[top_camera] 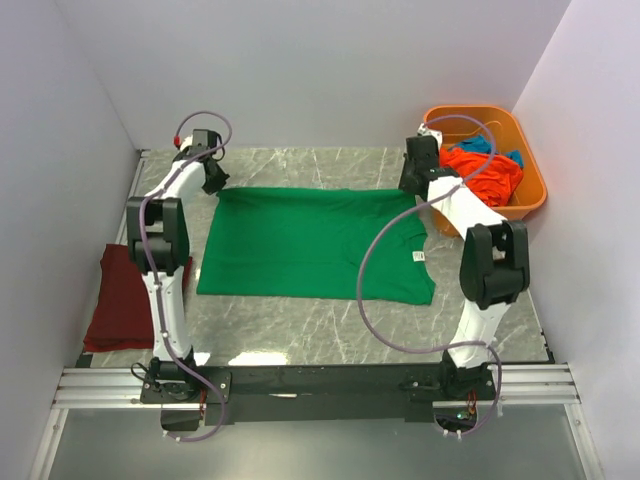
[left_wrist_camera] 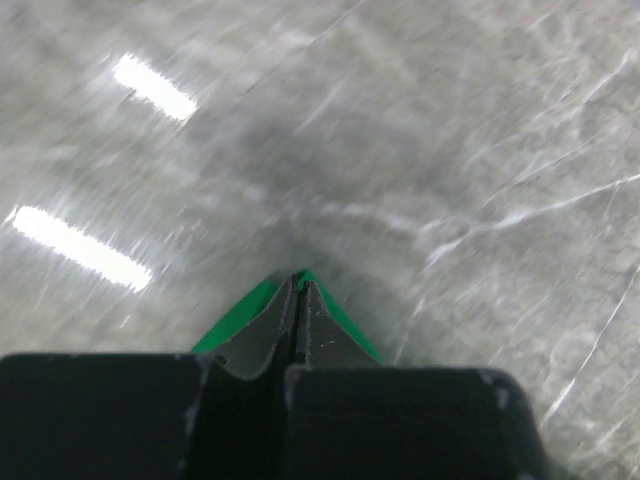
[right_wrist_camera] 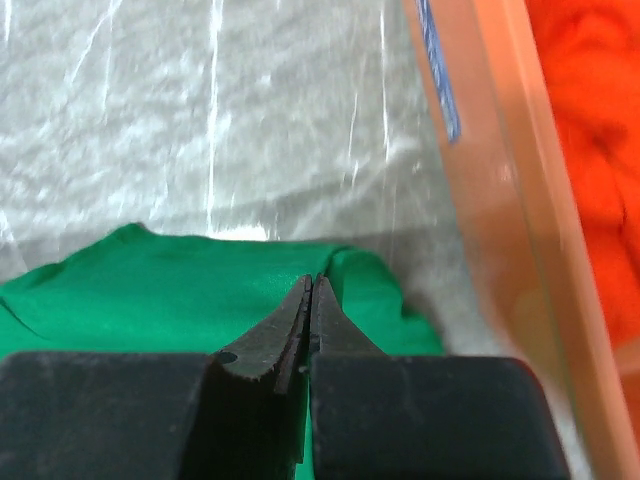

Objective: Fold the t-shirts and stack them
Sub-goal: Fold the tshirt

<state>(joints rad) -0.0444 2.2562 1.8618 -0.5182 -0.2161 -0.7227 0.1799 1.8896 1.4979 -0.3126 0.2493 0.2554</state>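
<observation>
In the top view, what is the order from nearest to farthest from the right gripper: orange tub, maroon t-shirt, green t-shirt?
1. green t-shirt, table centre, its corner at the right gripper.
2. orange tub, just beside it, far right corner.
3. maroon t-shirt, left edge.

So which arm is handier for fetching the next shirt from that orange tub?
Right, likely. The right fingers pinch the green shirt's far corner beside the tub; the left fingers hold the other far corner, across the table.
</observation>
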